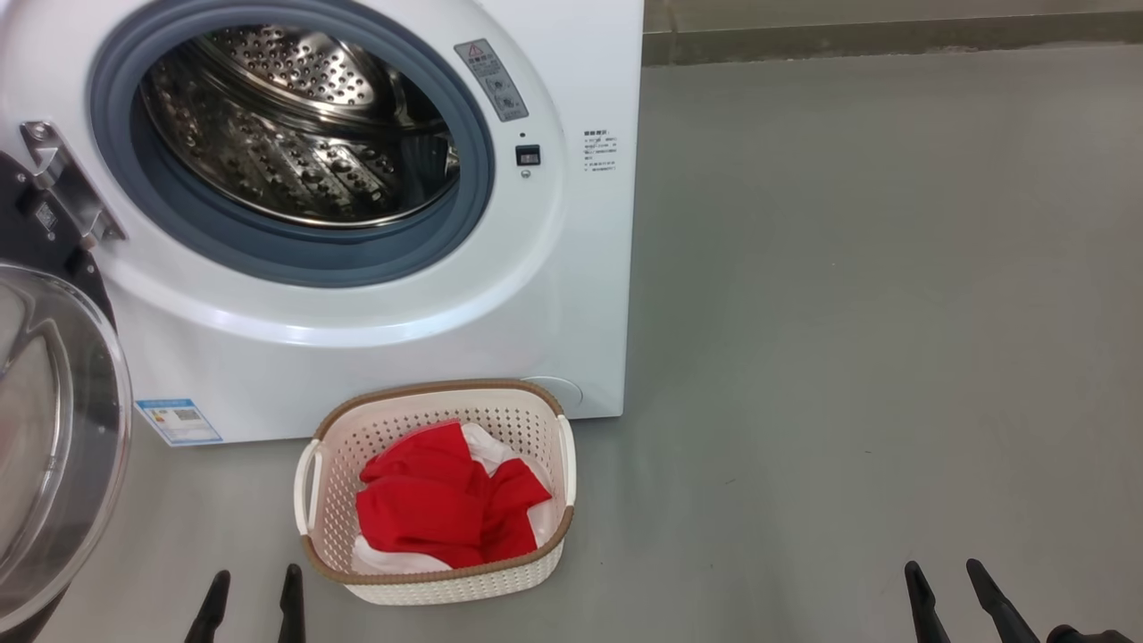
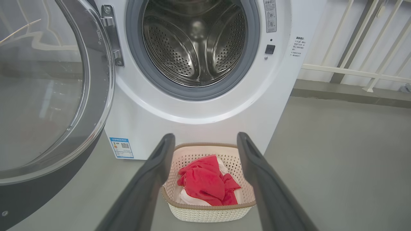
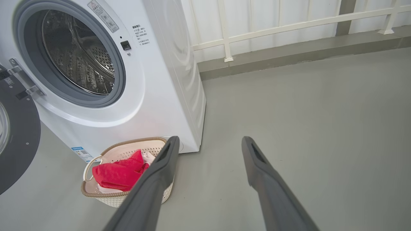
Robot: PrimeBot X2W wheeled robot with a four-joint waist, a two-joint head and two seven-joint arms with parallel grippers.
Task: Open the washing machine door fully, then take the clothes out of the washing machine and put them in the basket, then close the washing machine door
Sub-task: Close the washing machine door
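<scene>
1. Nearest the lens, two pincers hang low over the grey floor (image 1: pixel 848 313). The left pincer (image 1: pixel 254 594) is just left of the basket and the right pincer (image 1: pixel 942 585) is well off to its right. Each has its fingers spread wide and holds nothing.
2. The washing machine (image 1: pixel 375 357) stands white behind them. Its steel drum (image 1: pixel 295 134) shows no garment, so unloading looks done and closing the door is judged the step in hand.
3. The washing machine door (image 1: pixel 54 429) hangs swung wide on its hinge (image 1: pixel 67 183) at the left, nearest the left pincer. That arm looks best placed to push it, pressing the black rim (image 3: pixel 19 134) far from the hinge, not the glass (image 2: pixel 38 96), and following the arc until it shuts flush.
4. The basket (image 1: pixel 464 585) sits on the floor close before the machine's foot, below the opening. The door's sweep likely clears it, but that deserves a check.
5. The clothes (image 1: pixel 429 509), red with white, lie heaped inside the basket.
</scene>
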